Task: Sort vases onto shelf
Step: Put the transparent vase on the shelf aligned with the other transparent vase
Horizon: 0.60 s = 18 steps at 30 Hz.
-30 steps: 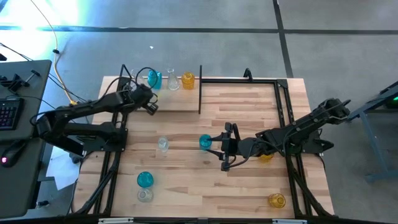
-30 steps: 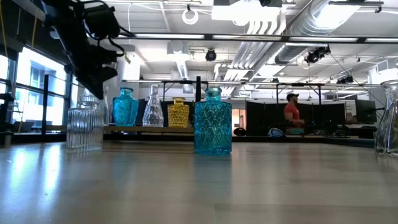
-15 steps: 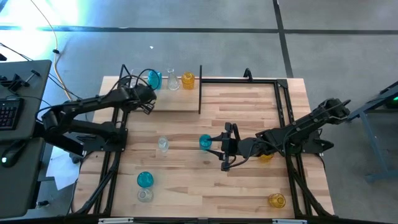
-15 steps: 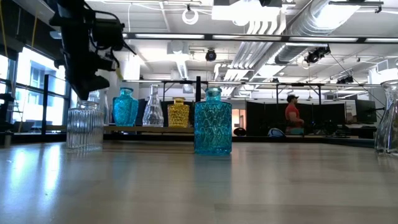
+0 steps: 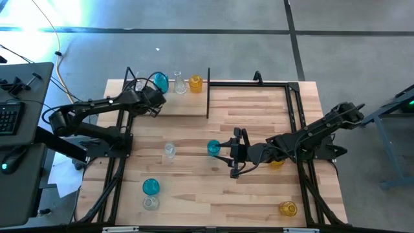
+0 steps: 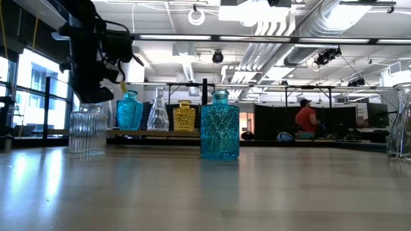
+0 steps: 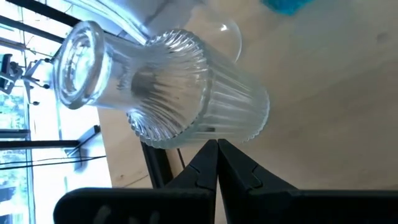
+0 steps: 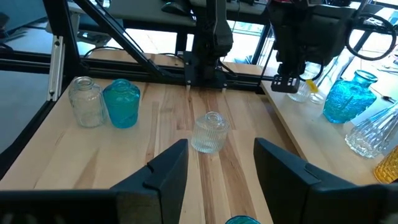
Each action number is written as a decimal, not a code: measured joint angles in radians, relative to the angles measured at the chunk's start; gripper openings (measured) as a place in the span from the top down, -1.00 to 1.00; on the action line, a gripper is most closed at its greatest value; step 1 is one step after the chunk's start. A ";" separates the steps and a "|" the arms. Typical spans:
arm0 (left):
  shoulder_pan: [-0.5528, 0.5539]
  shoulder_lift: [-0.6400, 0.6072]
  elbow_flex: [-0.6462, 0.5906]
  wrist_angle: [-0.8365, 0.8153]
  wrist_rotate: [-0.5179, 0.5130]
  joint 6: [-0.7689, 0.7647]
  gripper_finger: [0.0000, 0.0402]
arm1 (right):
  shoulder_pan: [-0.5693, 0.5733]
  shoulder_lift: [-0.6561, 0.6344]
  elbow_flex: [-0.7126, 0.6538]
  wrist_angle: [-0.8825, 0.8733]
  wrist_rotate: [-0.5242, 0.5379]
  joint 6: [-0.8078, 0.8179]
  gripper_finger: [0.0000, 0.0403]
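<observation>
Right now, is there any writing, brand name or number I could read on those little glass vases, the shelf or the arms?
None can be read.
Vases, such as the teal one: embossed patterns only, no text.
Shelf: bare wood.
Arms and right gripper: plain dark, no legible markings.

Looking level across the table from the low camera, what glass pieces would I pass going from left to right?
Clear ribbed vase → teal vase on the shelf → clear pointed vase → yellow vase → big teal vase up front → clear vase at the edge.
</observation>
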 joint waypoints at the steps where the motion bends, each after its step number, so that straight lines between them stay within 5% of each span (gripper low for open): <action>1: 0.004 0.000 0.000 0.009 -0.001 0.007 1.00 | 0.000 0.000 0.000 0.000 0.000 0.000 0.16; 18: 0.011 -0.038 0.001 0.053 0.067 0.047 1.00 | 0.000 0.000 0.000 -0.007 -0.012 0.000 0.16</action>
